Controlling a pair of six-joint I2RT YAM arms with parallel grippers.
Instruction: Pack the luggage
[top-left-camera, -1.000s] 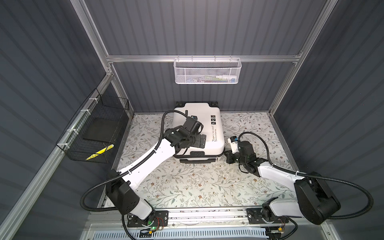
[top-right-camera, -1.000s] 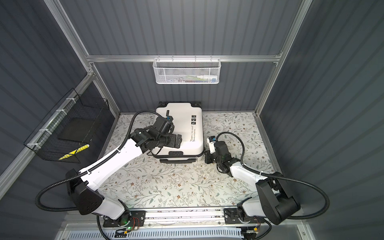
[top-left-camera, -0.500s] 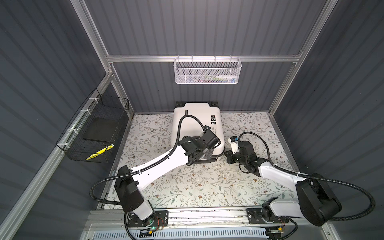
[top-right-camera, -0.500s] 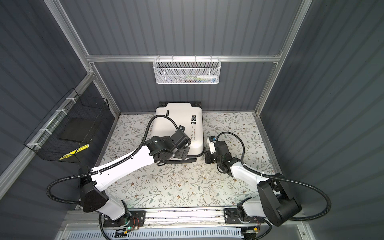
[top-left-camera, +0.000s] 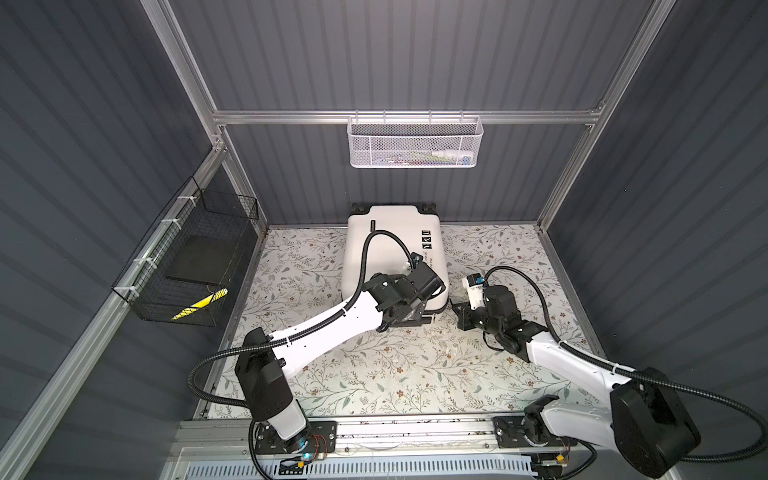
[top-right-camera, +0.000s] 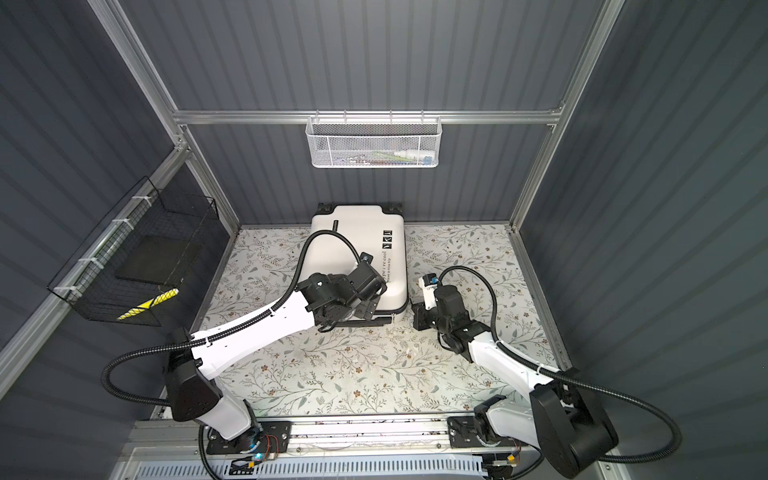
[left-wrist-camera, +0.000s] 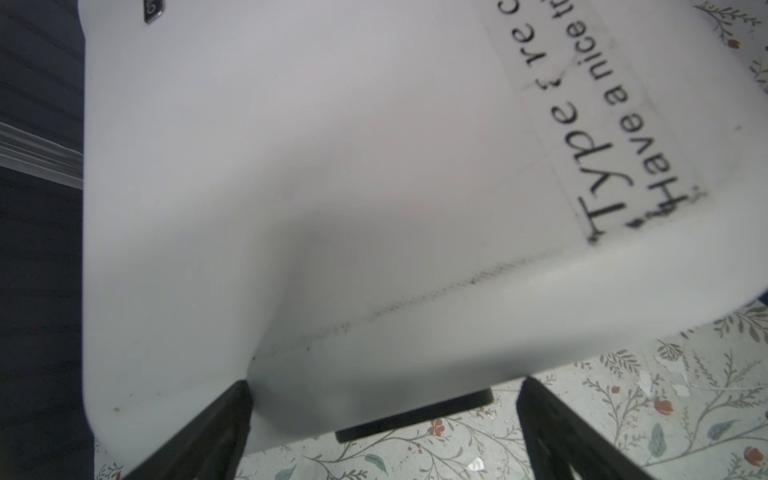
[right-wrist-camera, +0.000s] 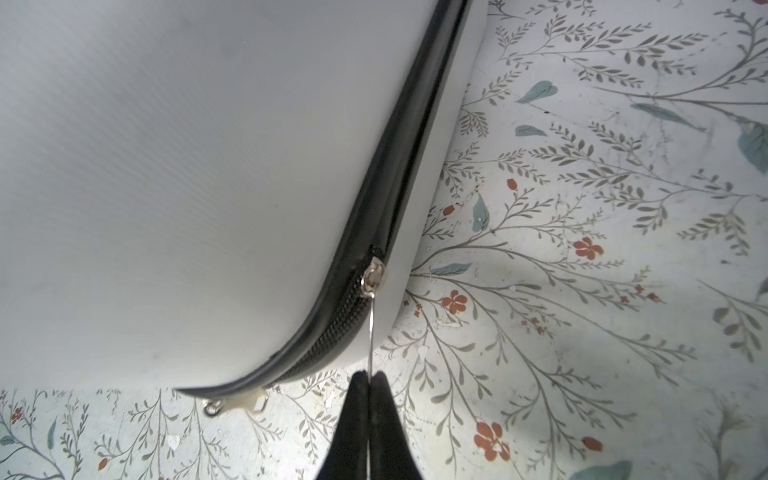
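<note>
The luggage (top-left-camera: 390, 245) (top-right-camera: 357, 245) is a white hard-shell suitcase lying flat and closed at the back of the floral mat. My left gripper (top-left-camera: 415, 316) (top-right-camera: 366, 311) hovers over its front edge, open. In the left wrist view the fingers (left-wrist-camera: 208, 432) straddle the white shell (left-wrist-camera: 332, 166) and the black handle (left-wrist-camera: 415, 411) without holding either. My right gripper (top-left-camera: 457, 309) (right-wrist-camera: 368, 376) sits at the front right corner, shut on the thin metal zipper pull (right-wrist-camera: 371, 332). The pull hangs from the slider (right-wrist-camera: 374, 278) on the black zipper.
A white mesh basket (top-left-camera: 415, 143) hangs on the back rail. A black wire basket (top-left-camera: 187, 257) on the left wall holds a dark flat item and a yellow striped one. A second zipper slider (right-wrist-camera: 232, 405) lies by the suitcase corner. Aluminium posts frame the floral mat (top-left-camera: 395, 374).
My left arm shifted a little and turned its gripper above the front of the suitcase. The right arm has drawn back a little.
</note>
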